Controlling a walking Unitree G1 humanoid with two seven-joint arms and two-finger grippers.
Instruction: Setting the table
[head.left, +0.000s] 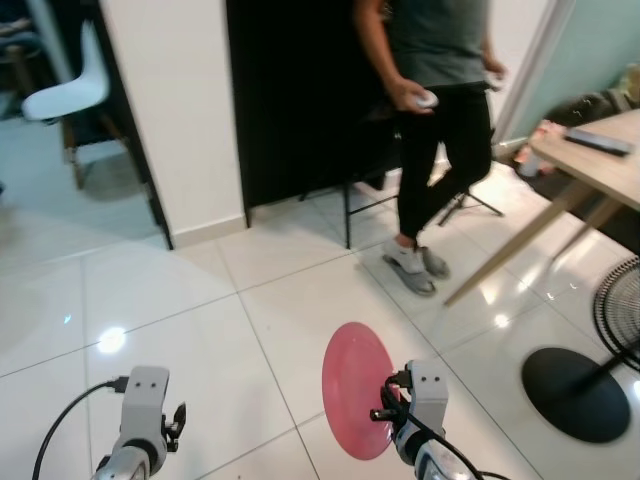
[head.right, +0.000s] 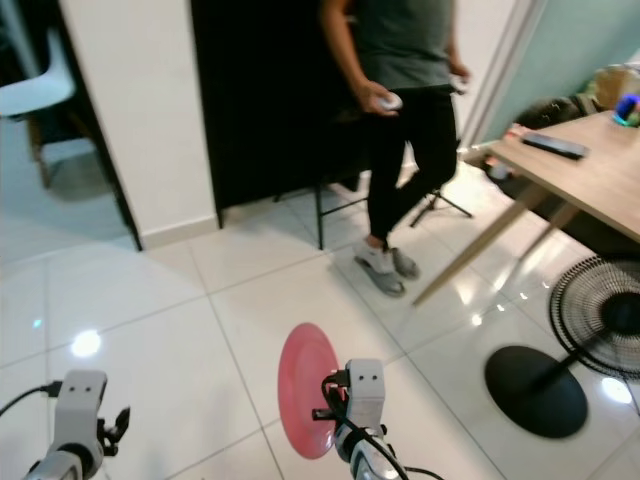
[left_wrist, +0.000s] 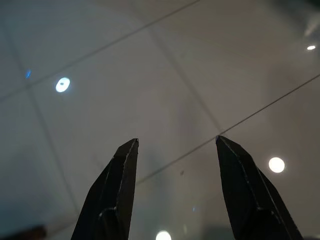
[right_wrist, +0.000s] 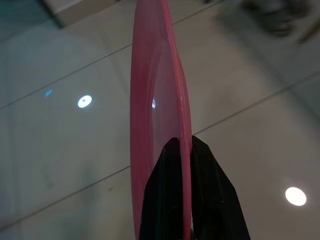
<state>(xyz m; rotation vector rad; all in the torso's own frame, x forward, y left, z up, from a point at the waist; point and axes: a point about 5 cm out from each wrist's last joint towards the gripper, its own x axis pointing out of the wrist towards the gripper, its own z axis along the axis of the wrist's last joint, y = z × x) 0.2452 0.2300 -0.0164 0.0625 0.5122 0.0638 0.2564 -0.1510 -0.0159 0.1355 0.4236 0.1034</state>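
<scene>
Pink plate (head.left: 358, 390) carried edge-on by right gripper (right_wrist: 181, 150), wooden table (head.left: 600, 160) not reached yet
Plate stands vertical above the white tile floor (head.left: 200, 330), rim pinched between the right gripper's two black fingers, jaws closed tight on it with no gap; left gripper (left_wrist: 175, 145) level with the plate on its left, jaws wide apart, holding nothing, pointing at floor. Table is well beyond the plate to its right, a dark flat item (head.left: 598, 141) on top; a person (head.left: 440, 130) stands beyond the plate, between it and the dark doorway; standing fan (head.left: 590, 380) base near the plate's right. Judgement: keep the pinch firm, turn right, skirt fan base and table leg, level the plate flat before setting it down
</scene>
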